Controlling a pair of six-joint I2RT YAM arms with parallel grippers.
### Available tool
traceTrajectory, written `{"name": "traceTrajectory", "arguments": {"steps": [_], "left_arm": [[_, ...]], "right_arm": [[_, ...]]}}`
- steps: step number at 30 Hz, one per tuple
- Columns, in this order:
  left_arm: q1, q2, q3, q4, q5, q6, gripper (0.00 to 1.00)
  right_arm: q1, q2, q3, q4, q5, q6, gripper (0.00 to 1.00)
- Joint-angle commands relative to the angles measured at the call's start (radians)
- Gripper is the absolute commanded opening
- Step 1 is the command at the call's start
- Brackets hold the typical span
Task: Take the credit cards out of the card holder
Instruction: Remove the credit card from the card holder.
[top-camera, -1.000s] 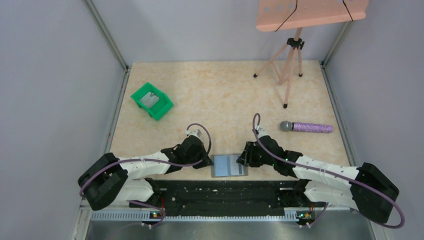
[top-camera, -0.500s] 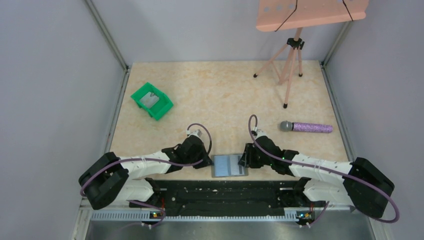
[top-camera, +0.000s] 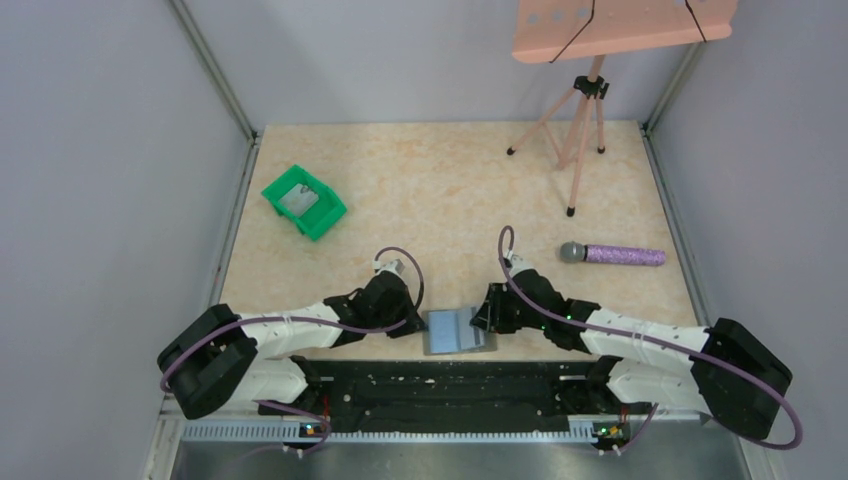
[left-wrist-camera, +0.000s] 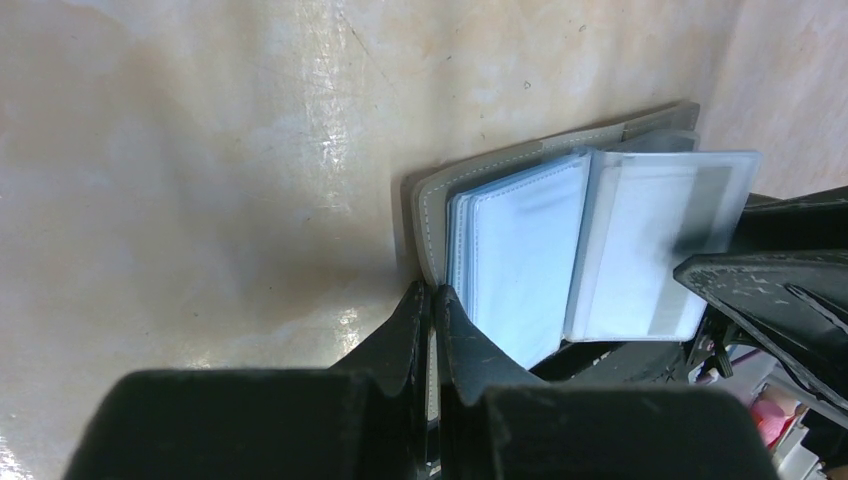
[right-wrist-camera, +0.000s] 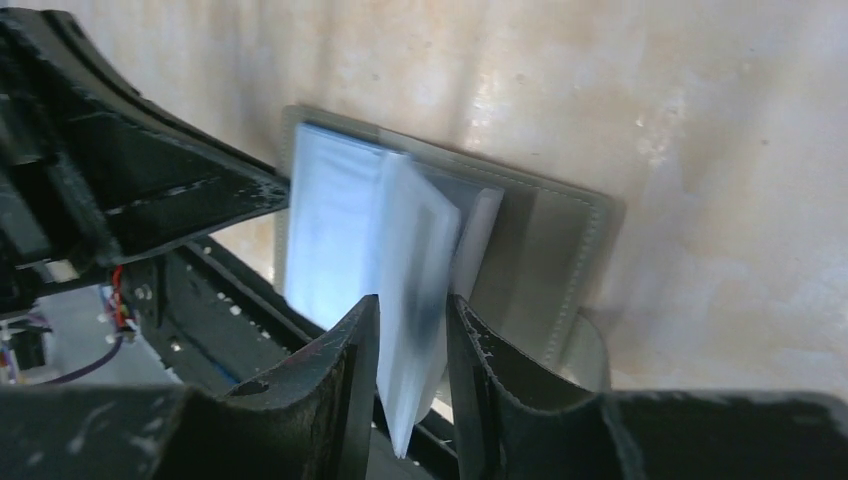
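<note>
The grey card holder lies open at the table's near edge, between both grippers. My left gripper is shut on the stitched edge of its left cover. Clear blue-tinted sleeves fan out inside. One sleeve with a dark stripe stands up from the right half. My right gripper is open, with one finger on each side of that sleeve and a small gap left. The credit cards are hidden inside the sleeves, apart from that stripe.
A green bin sits at the far left. A purple-handled microphone lies to the right, and a pink tripod stand rises at the back right. The black base rail runs just below the holder.
My right gripper has slid a little left over the holder's right half and its jaws have narrowed. The striped sleeve has lifted from flat to upright. The left gripper has not moved.
</note>
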Motion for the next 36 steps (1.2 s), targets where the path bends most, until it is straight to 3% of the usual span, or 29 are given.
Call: {"name": "traceTrajectory", "arguments": {"steps": [1,10,23,36], "left_arm": [[-0.011,0.01,0.026,0.001,-0.009,0.001,0.06],[-0.012,0.014,0.028,0.001,-0.008,0.001,0.06],[-0.013,0.02,0.045,-0.033,-0.005,0.014,0.06],[-0.031,0.029,0.027,-0.012,-0.005,-0.005,0.06]], "right_arm": [[0.003,-0.035,-0.001,0.114,-0.046,0.013,0.32],[0.003,-0.036,0.007,0.1,-0.046,0.019,0.33],[0.003,-0.088,0.075,-0.166,0.1,0.03,0.37],[0.009,-0.036,0.076,-0.141,0.103,0.069,0.36]]}}
